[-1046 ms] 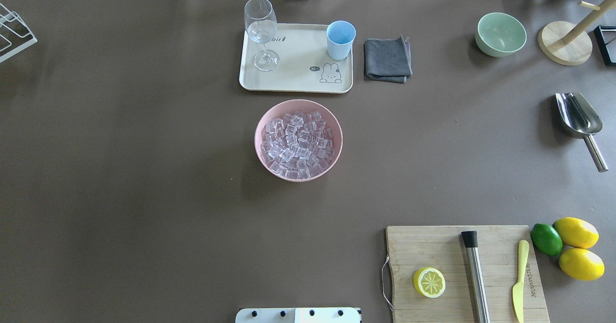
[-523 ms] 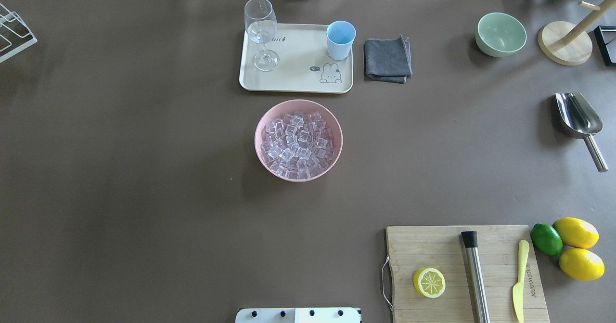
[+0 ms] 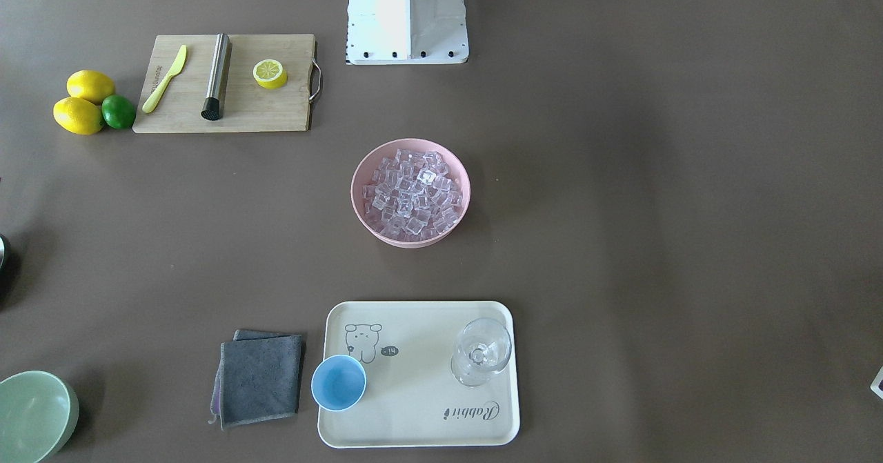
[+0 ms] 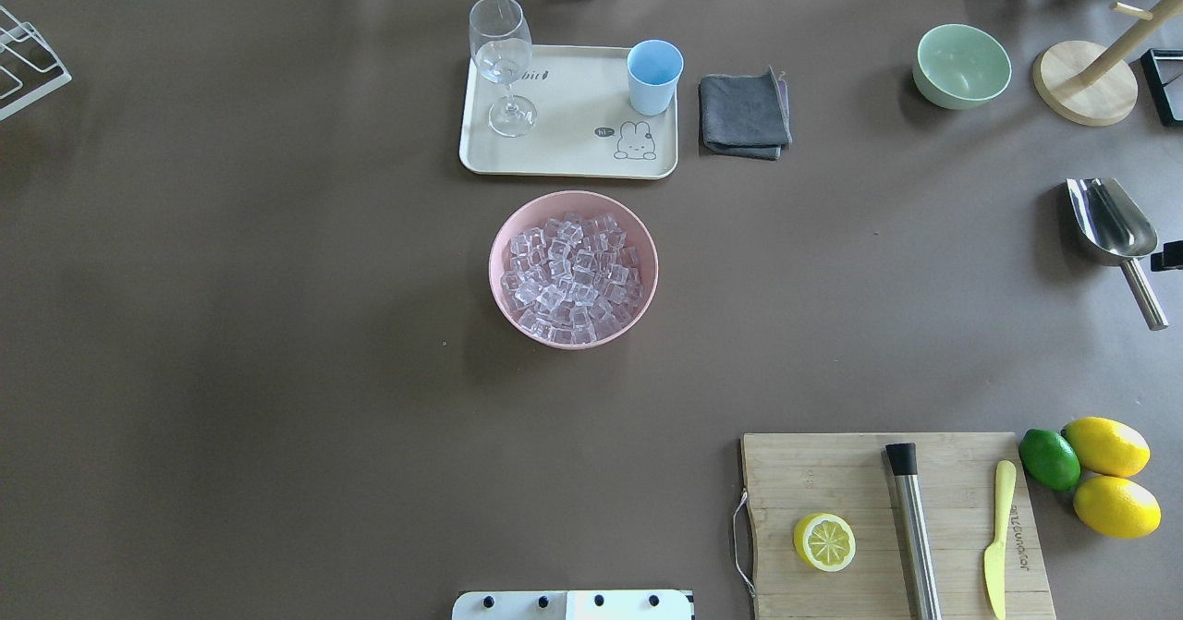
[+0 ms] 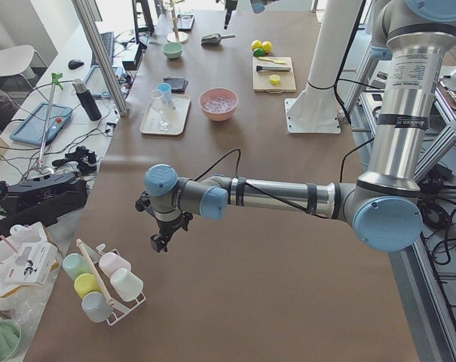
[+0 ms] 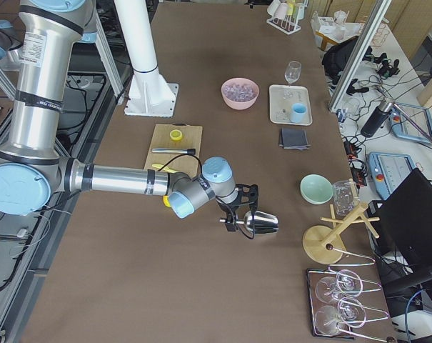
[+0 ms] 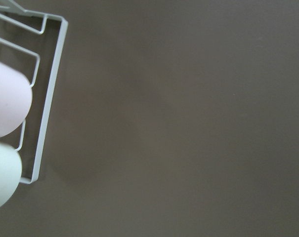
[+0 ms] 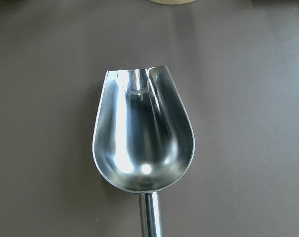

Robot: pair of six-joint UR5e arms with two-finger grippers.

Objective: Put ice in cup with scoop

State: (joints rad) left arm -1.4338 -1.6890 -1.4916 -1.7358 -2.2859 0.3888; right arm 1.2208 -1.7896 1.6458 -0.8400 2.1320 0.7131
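Note:
The steel scoop (image 4: 1114,232) lies on the table at the far right, handle toward the robot; it fills the right wrist view (image 8: 142,143). The ice (image 4: 573,273) fills a pink bowl (image 4: 504,232) at the table's middle. The light-blue cup (image 4: 654,75) stands on the cream tray (image 4: 564,153). My right gripper (image 6: 233,214) hovers over the scoop's handle; only a dark sliver of it (image 4: 1174,255) shows overhead, so I cannot tell its state. My left gripper (image 5: 161,240) hangs over bare table near a cup rack; it is open.
A wine glass (image 4: 502,61) shares the tray. A grey cloth (image 4: 744,114), a green bowl (image 4: 961,66) and a wooden stand (image 4: 1086,82) sit at the back right. A cutting board (image 4: 832,472) holds a steel cylinder (image 4: 912,528), with lemons (image 4: 1106,446) beside it.
A dark part of my right gripper has come into the overhead view at the right edge, beside the scoop's handle. Nothing on the table has moved.

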